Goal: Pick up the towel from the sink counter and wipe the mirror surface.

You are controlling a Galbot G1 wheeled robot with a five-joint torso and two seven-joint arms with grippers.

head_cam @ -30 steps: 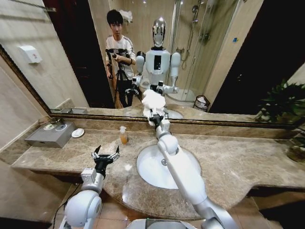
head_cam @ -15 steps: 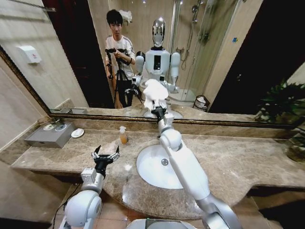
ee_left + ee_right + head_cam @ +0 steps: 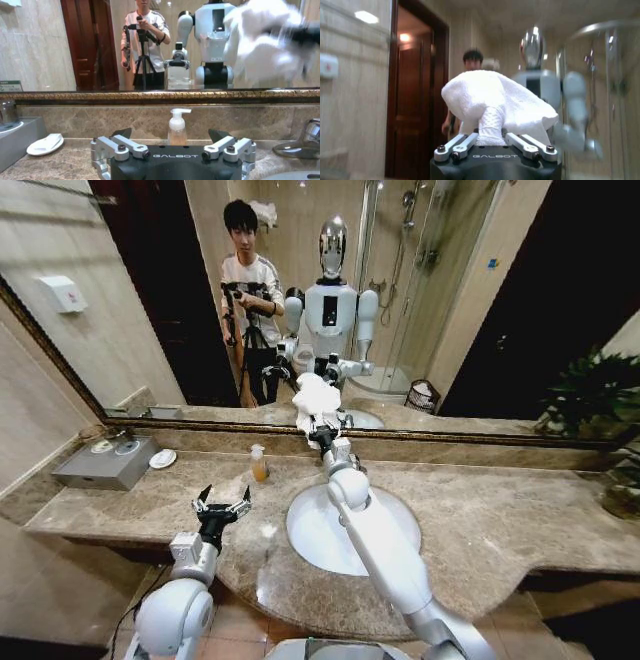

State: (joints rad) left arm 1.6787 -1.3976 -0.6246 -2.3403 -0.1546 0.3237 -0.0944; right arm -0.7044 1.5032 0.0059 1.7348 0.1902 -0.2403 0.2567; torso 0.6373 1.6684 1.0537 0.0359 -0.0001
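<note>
Right wrist view has the right gripper (image 3: 491,144) clamped on the bunched white towel (image 3: 495,103), pressed ahead against the mirror (image 3: 150,300), so pickup looks done, wiping underway; the left gripper (image 3: 222,505) hangs open over the sink counter (image 3: 500,520).

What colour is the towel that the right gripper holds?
White. The towel, clamped in the right gripper, shows best in the right wrist view.

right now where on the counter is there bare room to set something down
The widest bare stretch of sink counter runs from the basin to the plant. A smaller patch lies between the grey tray and the left gripper. It is crowded around the soap bottle and the small white dish.
</note>
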